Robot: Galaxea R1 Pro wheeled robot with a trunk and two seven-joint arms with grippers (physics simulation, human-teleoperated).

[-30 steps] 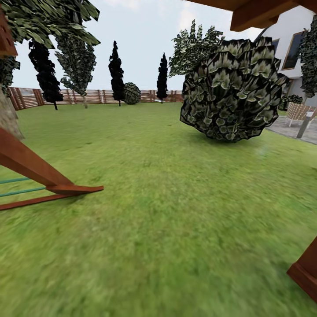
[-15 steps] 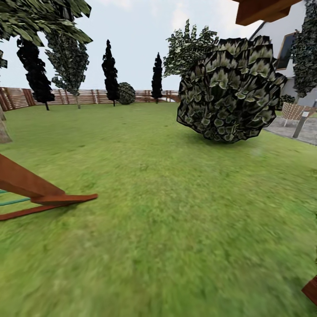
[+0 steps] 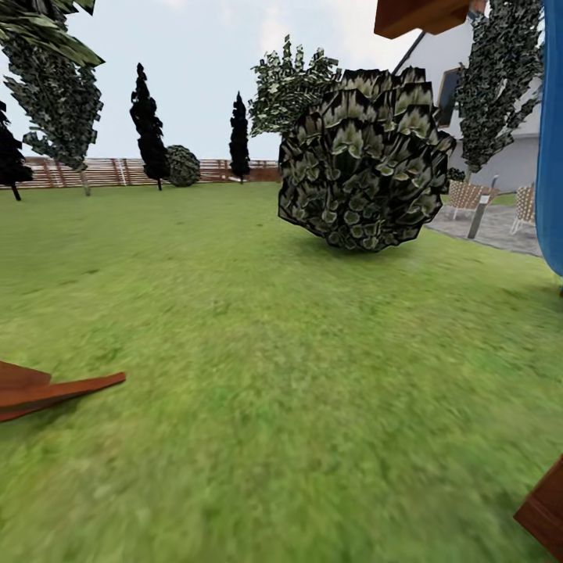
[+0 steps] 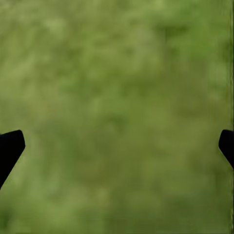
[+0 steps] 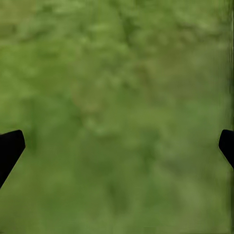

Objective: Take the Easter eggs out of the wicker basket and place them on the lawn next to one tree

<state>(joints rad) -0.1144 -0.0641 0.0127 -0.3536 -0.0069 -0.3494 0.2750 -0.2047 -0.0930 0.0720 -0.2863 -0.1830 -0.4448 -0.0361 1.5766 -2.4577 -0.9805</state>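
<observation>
Lawn: lying broad in front of me, reaching up to the big round shrub.
Left end effector: I'm holding its fingers wide apart over grass.
Right end effector: likewise spread, gripping nothing.
Fence: standing far behind the shrub.

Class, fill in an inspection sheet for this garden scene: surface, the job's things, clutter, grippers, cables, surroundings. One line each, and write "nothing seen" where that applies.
Surface: lawn, mottled green grass, flat.
Job's things: eggs and basket, nothing seen.
Clutter: brown wooden beam lying on the grass at the head view's left edge; another wooden piece at its lower right corner.
Grippers: left gripper and right gripper both open, fingertips wide apart, grass beneath, nothing held.
Cables: nothing seen.
Surroundings: large round bush ahead; dark cypresses along a slatted fence; white house and paved patio to the right.
</observation>
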